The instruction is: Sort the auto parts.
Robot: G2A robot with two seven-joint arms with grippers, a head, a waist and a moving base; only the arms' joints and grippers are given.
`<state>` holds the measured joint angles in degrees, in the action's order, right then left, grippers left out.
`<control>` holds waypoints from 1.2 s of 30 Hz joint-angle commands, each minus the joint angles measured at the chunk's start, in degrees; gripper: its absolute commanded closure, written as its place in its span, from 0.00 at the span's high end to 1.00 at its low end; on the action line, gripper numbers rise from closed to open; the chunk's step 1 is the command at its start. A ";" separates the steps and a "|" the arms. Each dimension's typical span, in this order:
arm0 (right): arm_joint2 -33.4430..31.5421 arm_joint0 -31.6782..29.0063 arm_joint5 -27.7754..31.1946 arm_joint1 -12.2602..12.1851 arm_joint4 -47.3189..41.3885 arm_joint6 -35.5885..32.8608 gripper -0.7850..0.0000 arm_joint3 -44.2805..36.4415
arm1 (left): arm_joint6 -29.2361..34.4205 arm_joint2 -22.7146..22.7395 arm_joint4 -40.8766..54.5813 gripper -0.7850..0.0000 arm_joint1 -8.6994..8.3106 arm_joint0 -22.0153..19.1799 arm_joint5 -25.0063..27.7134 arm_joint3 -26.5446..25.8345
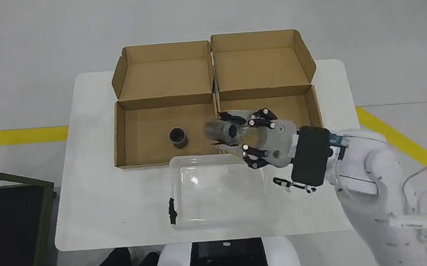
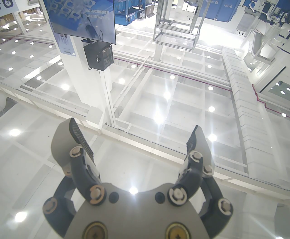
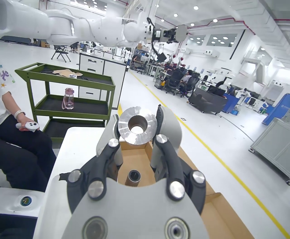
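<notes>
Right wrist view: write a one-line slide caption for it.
Right gripper shut on a metal bushing above a cardboard box holding one dark sleeve.

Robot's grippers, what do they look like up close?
The left gripper and right gripper match: grey base plate, black link bars with round silver bolts, two curved grey fingers with ridged black pads. The right arm is smooth white with a black wrist block.
</notes>
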<state>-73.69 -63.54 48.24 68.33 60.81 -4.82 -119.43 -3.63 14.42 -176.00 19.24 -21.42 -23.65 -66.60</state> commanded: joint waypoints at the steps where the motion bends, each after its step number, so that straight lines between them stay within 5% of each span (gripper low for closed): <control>1: -1.32 -0.50 -0.12 -0.18 -0.32 0.38 0.00 -0.73 | 0.00 0.00 0.00 1.00 0.00 0.00 0.00 0.00; 14: -3.63 -0.84 -1.30 -0.64 -0.48 2.59 0.00 -1.70 | 0.00 0.00 0.00 1.00 0.00 0.00 0.00 0.00; 36: 8.63 0.65 -1.94 -0.45 9.11 -6.38 0.00 10.43 | 0.00 0.00 0.00 1.00 0.00 0.00 0.00 0.00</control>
<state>-65.95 -63.35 46.63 67.77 69.61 -11.05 -110.25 -3.63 14.42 -176.00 19.24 -21.42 -23.65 -66.60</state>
